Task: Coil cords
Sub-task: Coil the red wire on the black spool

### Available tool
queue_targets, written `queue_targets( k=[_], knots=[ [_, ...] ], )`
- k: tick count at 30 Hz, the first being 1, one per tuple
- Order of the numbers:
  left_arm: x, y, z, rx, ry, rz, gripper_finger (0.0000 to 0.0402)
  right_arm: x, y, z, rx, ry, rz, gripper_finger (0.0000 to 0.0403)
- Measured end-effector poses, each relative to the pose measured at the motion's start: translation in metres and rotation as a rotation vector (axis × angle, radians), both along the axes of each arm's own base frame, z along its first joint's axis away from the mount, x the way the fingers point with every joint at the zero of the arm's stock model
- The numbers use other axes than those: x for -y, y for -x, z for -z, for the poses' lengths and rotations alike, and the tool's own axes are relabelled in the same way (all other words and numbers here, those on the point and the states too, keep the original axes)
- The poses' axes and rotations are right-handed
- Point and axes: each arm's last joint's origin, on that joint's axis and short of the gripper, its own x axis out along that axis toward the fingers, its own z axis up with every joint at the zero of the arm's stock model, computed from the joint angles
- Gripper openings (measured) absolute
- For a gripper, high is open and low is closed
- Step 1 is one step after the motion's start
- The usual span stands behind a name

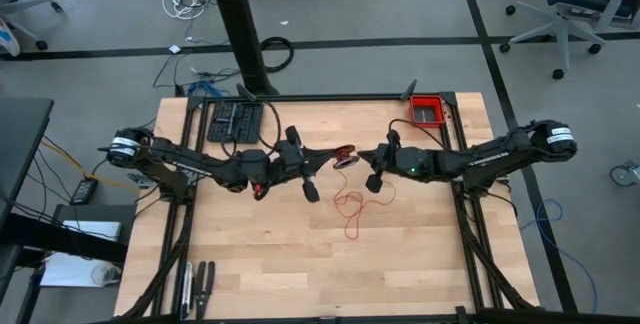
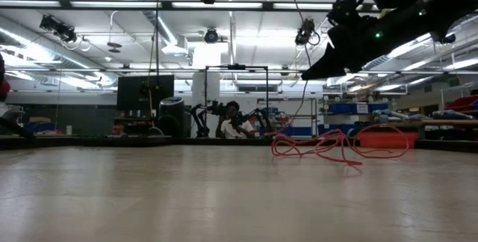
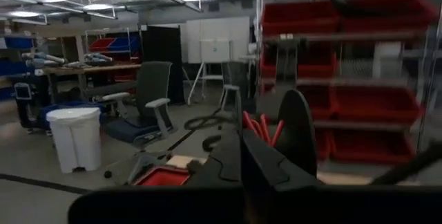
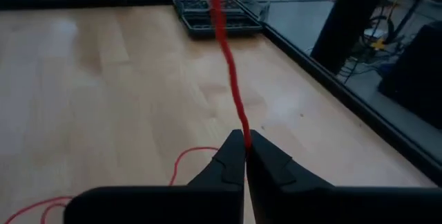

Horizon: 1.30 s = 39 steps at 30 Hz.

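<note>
The thin red cord shows in the high view wound on a small spool held up by my left gripper, with a loose wavy tail (image 1: 350, 209) lying on the table below. My left gripper (image 1: 338, 156) is shut on the spool. My right gripper (image 1: 366, 156) is shut on a strand right beside it. The tail also shows in the low view (image 2: 328, 145), lying in loops on the table. My left gripper pinches the spool of red cord between its two fingers, coming level from the table's left. The spool is lifted clear of the table. My right gripper pinches one strand of the cord (image 4: 242, 128) between its fingertips (image 4: 233, 156), coming from the table's right. The strand runs straight and taut away from the fingers toward the left gripper. The rest lies slack on the table (image 4: 186, 156).
A red rectangular bin (image 1: 428, 110) stands at the far right of the table. A black tray (image 1: 232, 121) lies at the far left. Dark tools (image 1: 195, 282) lie at the near left corner. The table's near half is bare wood.
</note>
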Motion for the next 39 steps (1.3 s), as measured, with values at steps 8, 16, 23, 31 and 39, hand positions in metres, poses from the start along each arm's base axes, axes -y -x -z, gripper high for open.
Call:
queue_targets(
  k=[8,16,23,31,39],
  knots=[
    [-0.019,-0.001,-0.001,0.085,0.111,-0.183,0.0,-0.012,-0.042,-0.012,-0.004,-0.024,-0.1,0.0001],
    [-0.033,0.001,0.002,0.094,0.162,-0.378,0.0,-0.036,-0.087,-0.035,-0.153,0.012,-0.281,0.0001],
    [-0.036,0.0,0.012,-0.03,0.126,-0.442,0.0,-0.056,-0.087,-0.062,-0.147,0.073,-0.384,0.0],
    [-0.034,-0.004,0.023,-0.158,0.077,-0.353,0.0,-0.057,-0.085,-0.098,-0.315,0.088,-0.452,0.0],
    [-0.034,-0.005,0.033,-0.271,0.048,-0.269,0.0,-0.057,-0.083,-0.13,-0.396,0.149,-0.503,0.0]
  ],
)
